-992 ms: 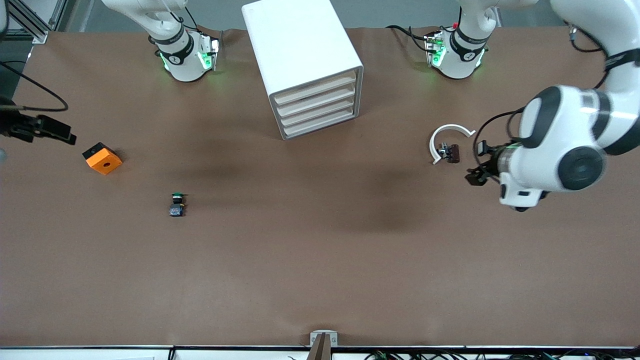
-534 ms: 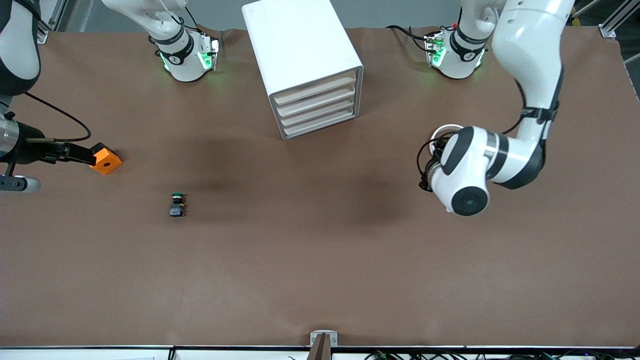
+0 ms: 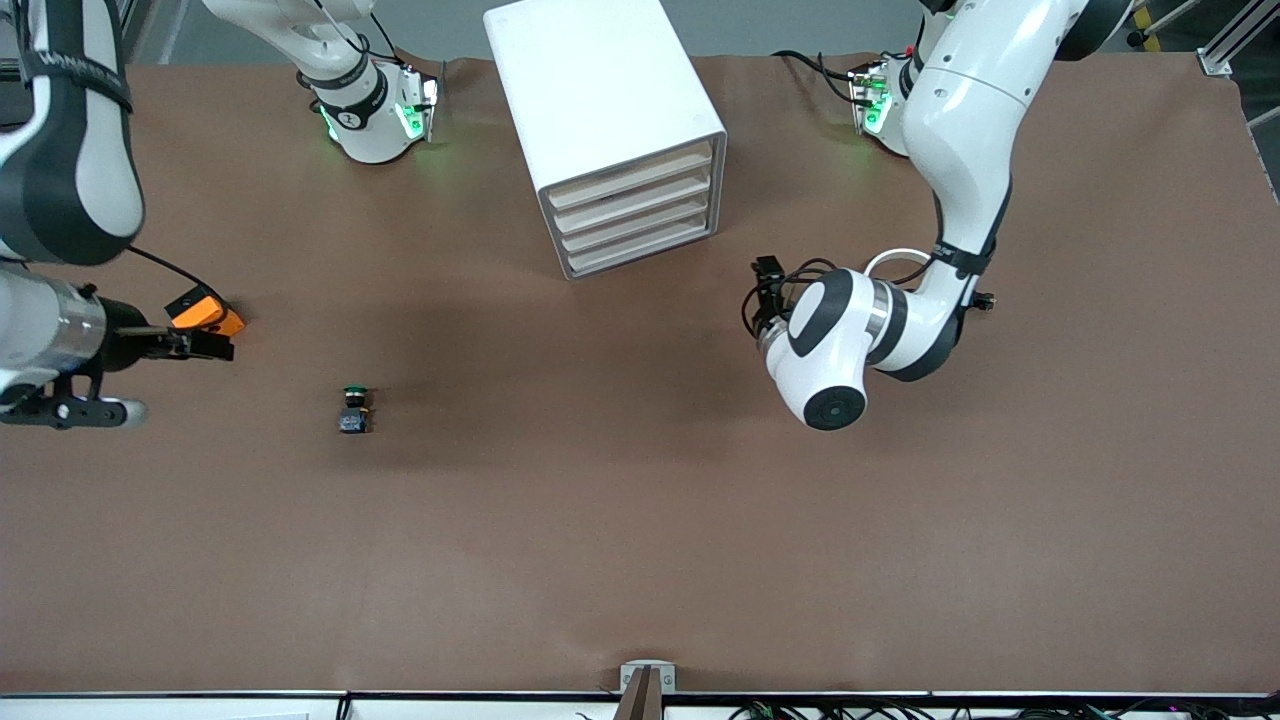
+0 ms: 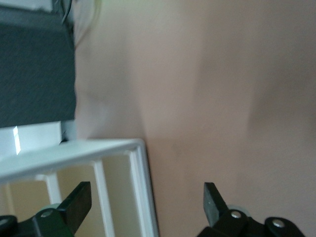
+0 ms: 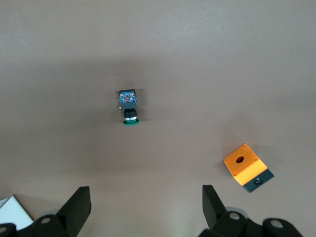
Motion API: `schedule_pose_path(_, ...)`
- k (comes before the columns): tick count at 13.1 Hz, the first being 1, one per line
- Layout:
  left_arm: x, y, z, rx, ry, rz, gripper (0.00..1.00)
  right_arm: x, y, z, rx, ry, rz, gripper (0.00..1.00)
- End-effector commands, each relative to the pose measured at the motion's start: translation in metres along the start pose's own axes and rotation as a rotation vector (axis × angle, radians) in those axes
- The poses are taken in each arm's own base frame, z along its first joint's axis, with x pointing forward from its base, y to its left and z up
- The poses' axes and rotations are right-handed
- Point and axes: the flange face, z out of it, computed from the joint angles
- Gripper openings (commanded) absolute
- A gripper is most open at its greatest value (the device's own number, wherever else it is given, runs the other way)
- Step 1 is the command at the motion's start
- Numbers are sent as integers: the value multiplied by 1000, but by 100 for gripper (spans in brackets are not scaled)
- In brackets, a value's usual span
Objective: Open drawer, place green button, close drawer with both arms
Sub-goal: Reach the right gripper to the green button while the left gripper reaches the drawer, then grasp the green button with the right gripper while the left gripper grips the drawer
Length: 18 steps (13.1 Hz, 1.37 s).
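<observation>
**Drawer shut, button waiting on the bench**

Drawer point(image 3: 640, 256), the lowest of four in the white cabinet point(image 3: 600, 110), is closed. Nearer the front camera than the cabinet and toward the right arm's end, the green-capped button point(image 3: 353, 409) lies alone on the brown bench point(image 3: 640, 520). The left gripper point(image 4: 147, 210) hangs with fingers spread wide just off the cabinet's front corner, probably lining up on the drawer. The right gripper point(image 5: 145, 210), equally wide and empty, hovers over the orange block point(image 3: 205, 315), with the button in its wrist view, likely its target.
</observation>
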Motion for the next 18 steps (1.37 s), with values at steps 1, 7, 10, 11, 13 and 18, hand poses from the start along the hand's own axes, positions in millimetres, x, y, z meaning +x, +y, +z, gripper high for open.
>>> schedule_pose_path(1, -26, -2, 22, 67, -46, -37, 100, 21, -3, 32, 1, -28, -12, 100)
schedule_pose_path(7, -61, 9, 85, 241, -146, -155, 85, 36, -14, 96, 18, 35, -8, 100)
schedule_pose_path(10, -79, -5, 103, 258, -123, -168, 78, 45, -22, 125, 43, 97, -4, 100)
schedule_pose_path(11, -82, -6, 105, 280, -146, -171, 73, 48, -28, 129, 41, 107, -14, 100)
schedule_pose_path(13, -89, -7, 119, 305, -152, -174, 66, 58, -33, 146, 36, 125, -21, 100)
schedule_pose_path(18, -93, -8, 135, 316, -128, -179, 46, 63, -42, 184, 27, 109, -32, 100)
